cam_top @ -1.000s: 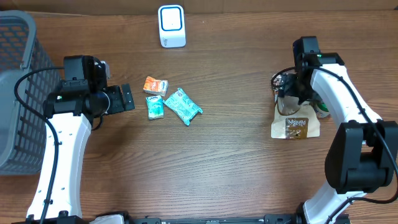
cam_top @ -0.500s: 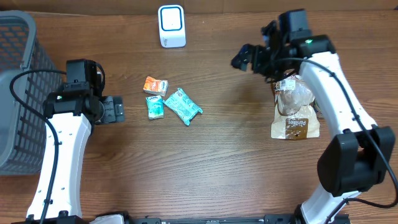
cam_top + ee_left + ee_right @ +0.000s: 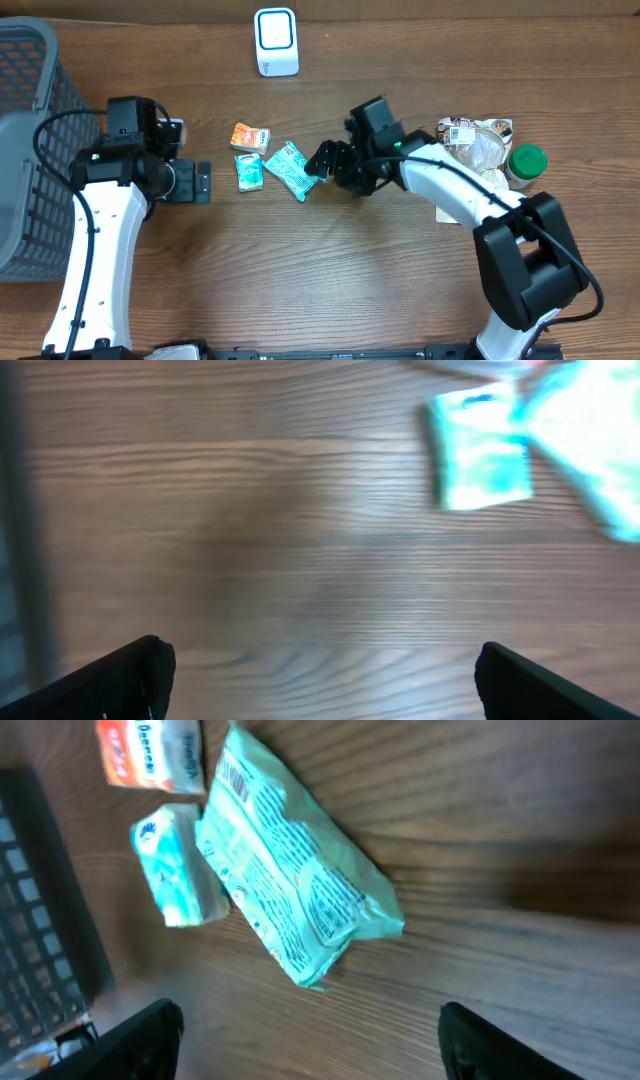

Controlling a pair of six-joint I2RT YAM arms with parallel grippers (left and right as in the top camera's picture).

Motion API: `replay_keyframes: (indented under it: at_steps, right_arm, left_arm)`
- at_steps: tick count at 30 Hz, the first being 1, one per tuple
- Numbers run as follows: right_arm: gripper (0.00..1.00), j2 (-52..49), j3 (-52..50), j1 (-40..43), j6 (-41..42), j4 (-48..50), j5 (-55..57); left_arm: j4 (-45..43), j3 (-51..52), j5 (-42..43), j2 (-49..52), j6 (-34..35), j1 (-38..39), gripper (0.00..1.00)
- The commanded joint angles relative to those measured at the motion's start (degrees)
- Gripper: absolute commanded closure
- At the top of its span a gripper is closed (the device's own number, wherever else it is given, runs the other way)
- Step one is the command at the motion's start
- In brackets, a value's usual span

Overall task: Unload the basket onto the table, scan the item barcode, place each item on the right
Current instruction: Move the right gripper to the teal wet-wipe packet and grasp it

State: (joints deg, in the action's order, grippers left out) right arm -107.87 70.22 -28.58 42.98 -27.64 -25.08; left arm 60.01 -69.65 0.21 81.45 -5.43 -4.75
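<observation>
Now relocated: right end effector (image 3: 322,158), swung from the brown snack bag (image 3: 478,150) across the worktop to the teal packet (image 3: 294,170) (lying flat mid-worktop, well apart from the scanner (image 3: 275,42)), jaws spread, empty, probably the next pick; left end effector (image 3: 195,182) likewise open.

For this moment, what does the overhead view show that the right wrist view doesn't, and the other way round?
Overhead only: the white scanner, the green-lidded jar, the clear bag beside it, and both arms. Right wrist only: the print on the large teal packet, close up, ahead of the open right gripper. Both: that packet, the small teal packet and the orange packet, lying close together on the table.
</observation>
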Motion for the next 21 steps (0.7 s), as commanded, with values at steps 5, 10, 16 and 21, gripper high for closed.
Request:
replay_keyframes:
  at_steps: [5, 10, 16, 21]
  right_arm:
    - [0.38, -2.8, -1.86, -3.63, 11.61, 5.42, 8.31]
    - [0.46, -7.56, -1.86, -4.0, 14.32, 11.87, 8.35]
    - [0.52, -11.78, -1.86, -3.98, 15.54, 16.96, 8.59]
    - [0.67, -12.7, -1.86, -3.98, 13.2, 18.27, 10.54]
  left_arm:
    - [-0.5, -0.26, 14.69, 0.17, -4.02, -0.07, 0.0]
    - [-1.7, -0.26, 14.69, 0.17, -6.84, -0.07, 0.01]
    - [-1.75, -0.26, 14.64, 0.17, -6.8, -0.07, 0.0]
    - [-1.77, -0.26, 14.64, 0.17, -6.82, -0.07, 0.01]
